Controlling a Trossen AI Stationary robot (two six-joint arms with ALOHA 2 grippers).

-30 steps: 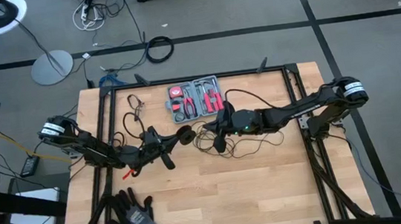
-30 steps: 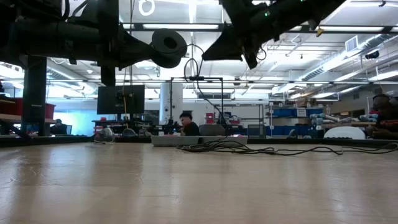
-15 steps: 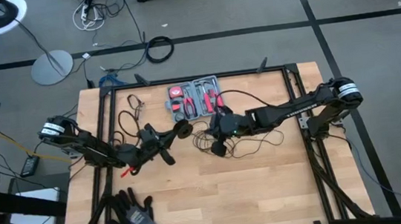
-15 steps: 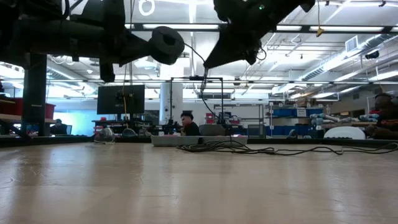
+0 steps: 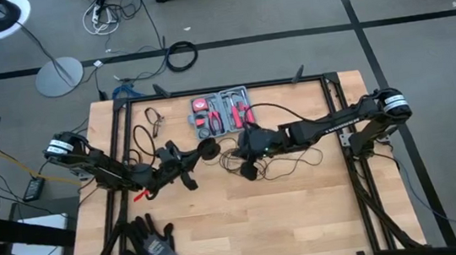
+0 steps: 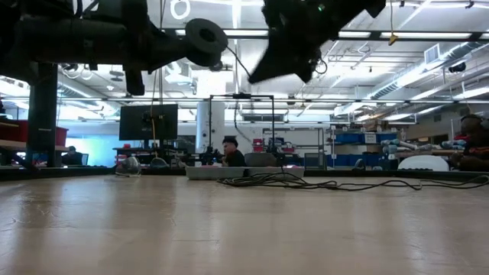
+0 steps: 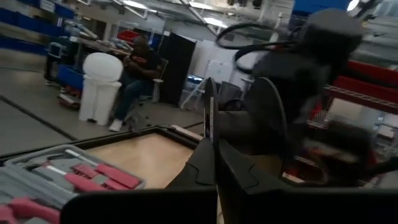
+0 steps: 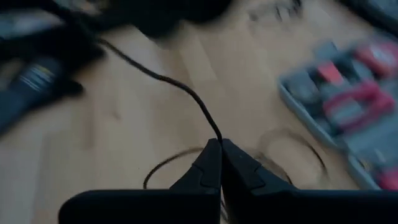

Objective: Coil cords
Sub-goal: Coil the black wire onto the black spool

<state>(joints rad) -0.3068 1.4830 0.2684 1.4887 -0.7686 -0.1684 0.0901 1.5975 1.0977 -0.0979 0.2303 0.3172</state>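
The cord is a thin black wire whose loops lie on the table between the red tool kit and the right side; they also show in the low view. Its round black disc is held up at the tip of my left gripper, high above the table in the low view. My right gripper is shut on the wire close to the right of the disc. The wire runs free between the two grippers. My left gripper is shut on the disc at its finger ends; a thin dark edge stands up between the shut fingertips. The fingers come level from the table's left. The disc is lifted clear of the table. My right gripper pinches the wire between its two fingertips, a single strand. It comes from the table's right, slanting down. The wire rises from the fingers toward the disc, and the rest hangs down to the loops on the table.
The red tool kit lies open at the far middle of the table. A small dark cable lies at the far left. Dark gloves lie at the near left corner. People sit in the room beyond the table.
My right gripper has gone slightly toward the table's near edge and down, keeping hold of the wire. My left gripper has raised the disc a little. The loops on the table lie as before.
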